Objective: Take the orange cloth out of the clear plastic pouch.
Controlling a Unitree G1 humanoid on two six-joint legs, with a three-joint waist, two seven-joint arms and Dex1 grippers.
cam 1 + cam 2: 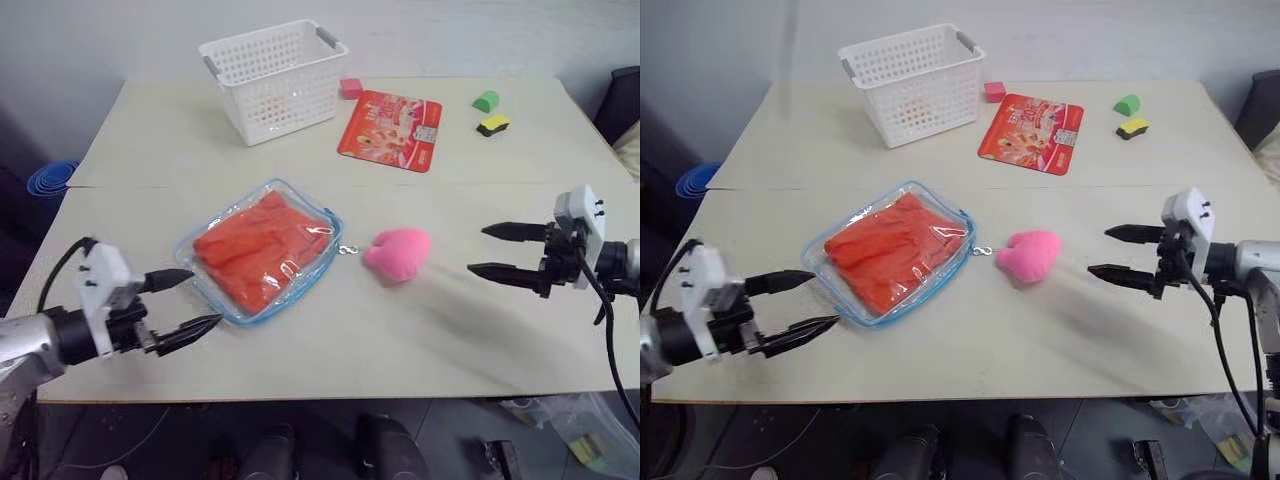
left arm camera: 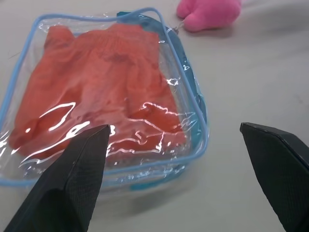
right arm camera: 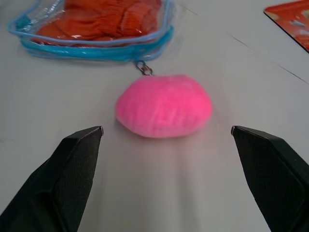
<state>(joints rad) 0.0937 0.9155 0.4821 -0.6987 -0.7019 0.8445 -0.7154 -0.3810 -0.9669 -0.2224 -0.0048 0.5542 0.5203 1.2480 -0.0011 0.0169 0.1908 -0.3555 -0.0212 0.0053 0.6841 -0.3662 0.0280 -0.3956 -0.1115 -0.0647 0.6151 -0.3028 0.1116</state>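
Left approach: bare table [image 1: 330,340] is found between the left gripper [image 1: 190,300], jaws spread, and the near corner of the clear plastic pouch [image 1: 262,250].
Right approach: the pink plush heart [image 1: 398,252] is set between the right gripper [image 1: 495,250], also spread, and the pouch.
Far side: a white basket [image 1: 275,78], a red packet [image 1: 391,129] and small blocks [image 1: 491,112] are kept well apart.

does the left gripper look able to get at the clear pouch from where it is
Probably yes. The left gripper hangs open right beside the near corner of the clear plastic pouch, with only bare table between them. The orange cloth lies inside the pouch.
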